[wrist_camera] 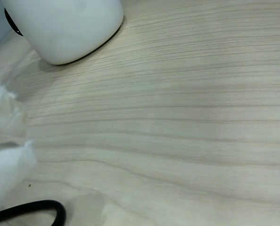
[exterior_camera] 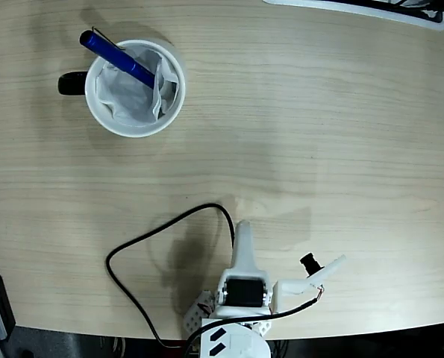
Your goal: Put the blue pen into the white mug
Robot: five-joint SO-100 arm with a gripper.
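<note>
Pen [exterior_camera: 117, 57] inside mug [exterior_camera: 169, 104] shows only in fixed view.

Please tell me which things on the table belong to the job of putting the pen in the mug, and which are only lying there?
Belong to the job:
- blue pen, already standing tilted in the mug
- white mug, black handle, white lining inside
- gripper, empty, near the table's front edge

Only lying about:
- black cable, looped on the table
- white object at the far edge
</note>
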